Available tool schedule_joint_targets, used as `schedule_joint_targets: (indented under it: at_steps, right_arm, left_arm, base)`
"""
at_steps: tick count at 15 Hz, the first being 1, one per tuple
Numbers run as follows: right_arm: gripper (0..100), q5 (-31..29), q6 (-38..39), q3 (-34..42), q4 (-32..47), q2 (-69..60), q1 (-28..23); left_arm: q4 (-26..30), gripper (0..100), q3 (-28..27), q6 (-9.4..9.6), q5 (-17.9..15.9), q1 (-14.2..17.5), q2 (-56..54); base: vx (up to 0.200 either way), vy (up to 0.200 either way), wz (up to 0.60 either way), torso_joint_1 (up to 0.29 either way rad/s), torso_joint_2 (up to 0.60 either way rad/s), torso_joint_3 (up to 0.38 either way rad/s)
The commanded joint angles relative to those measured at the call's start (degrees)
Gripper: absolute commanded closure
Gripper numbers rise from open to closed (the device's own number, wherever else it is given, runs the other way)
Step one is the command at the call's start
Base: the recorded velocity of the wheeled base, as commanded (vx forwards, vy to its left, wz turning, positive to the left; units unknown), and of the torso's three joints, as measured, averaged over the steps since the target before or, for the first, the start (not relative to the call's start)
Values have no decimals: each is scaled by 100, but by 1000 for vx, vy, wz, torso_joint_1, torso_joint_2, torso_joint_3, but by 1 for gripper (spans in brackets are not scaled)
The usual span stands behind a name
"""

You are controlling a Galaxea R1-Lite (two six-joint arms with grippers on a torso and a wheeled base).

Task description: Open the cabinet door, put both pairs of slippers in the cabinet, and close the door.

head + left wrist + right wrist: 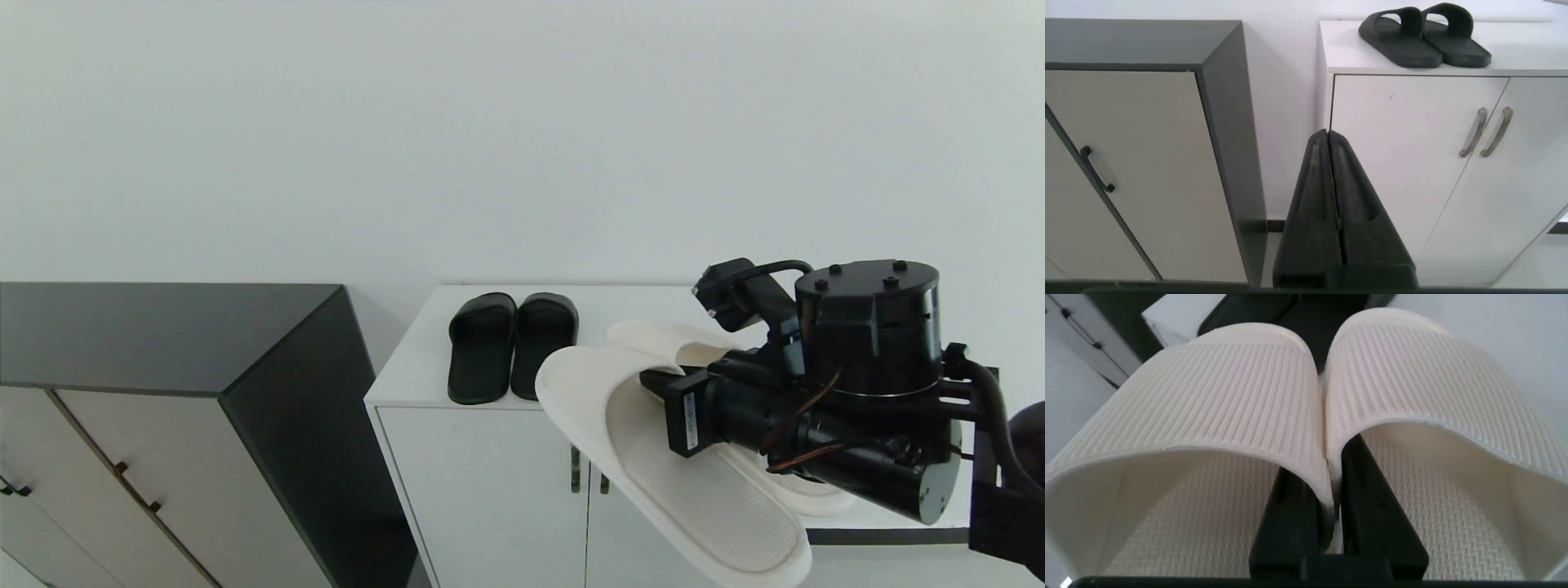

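Pinching white slippers (694,490), right end effector (1333,518)

No readable text, no legible labels

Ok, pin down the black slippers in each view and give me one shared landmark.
Head view: black slippers side by side on the white cabinet top, beside the white slippers in the right gripper.
Left wrist view: on that top, above the closed doors' handles, at.
Right wrist view: probably the dark shape beyond the white slippers' toes.
Shared landmark: the white cabinet top's edge.
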Motion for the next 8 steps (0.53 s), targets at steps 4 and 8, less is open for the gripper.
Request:
schedule_joint_targets:
  at_steps: [4, 8]
  right_arm:
    - [100, 59, 33, 148, 1, -120, 4]
    - [100, 252, 33, 209, -8, -50, -93]
  left_arm:
    - [0, 100, 0, -4, 2, 1, -1]
    - [0, 100, 0, -13, 2, 1, -1]
  base:
    - [-200, 0, 0, 6, 4, 1]
    - [-200, 0, 0, -5, -4, 6]
